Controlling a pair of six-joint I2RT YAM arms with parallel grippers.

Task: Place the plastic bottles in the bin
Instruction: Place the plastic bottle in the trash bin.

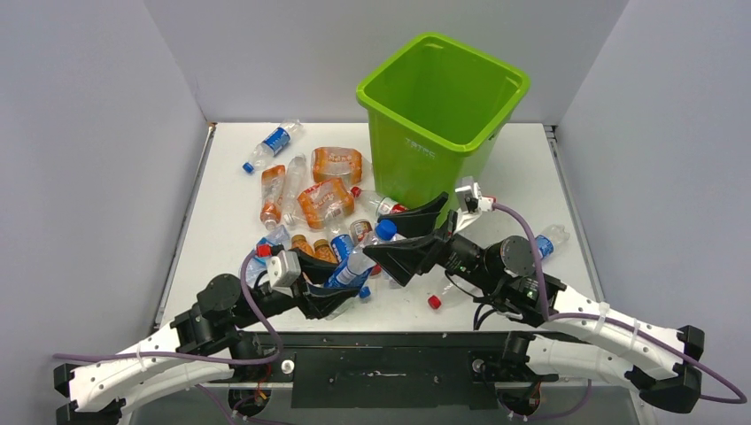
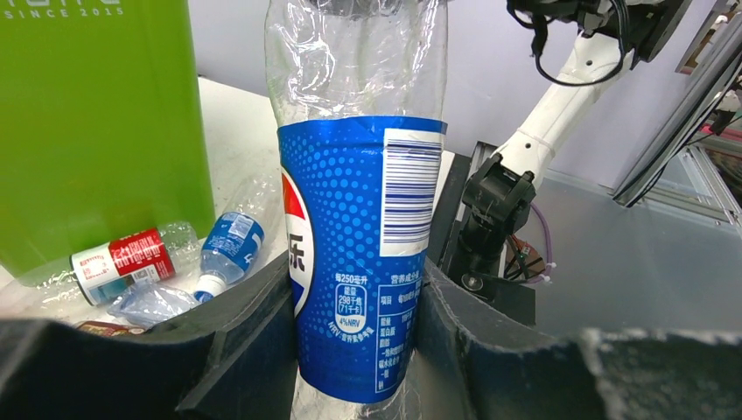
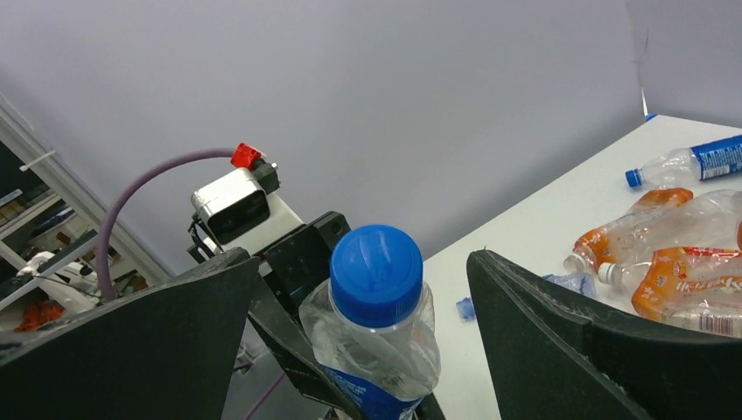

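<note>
One blue-labelled Pepsi bottle (image 2: pixel 359 219) sits clamped between the left gripper's (image 2: pixel 354 324) fingers, near the surface's (image 1: pixel 514 177) front edge. The right gripper's (image 3: pixel 360 262) fingers stand wide apart around its blue cap (image 3: pixel 376 276), apparently a handover. Next, the right closes, the left releases, then the bottle is carried to the lime-green bin (image 1: pixel 425 133).

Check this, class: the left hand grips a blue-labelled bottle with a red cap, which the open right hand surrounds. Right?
No: the cap is blue, not red; the right wrist view shows it. Otherwise correct: left hand grips the blue-labelled bottle, open right hand surrounds the cap.
</note>
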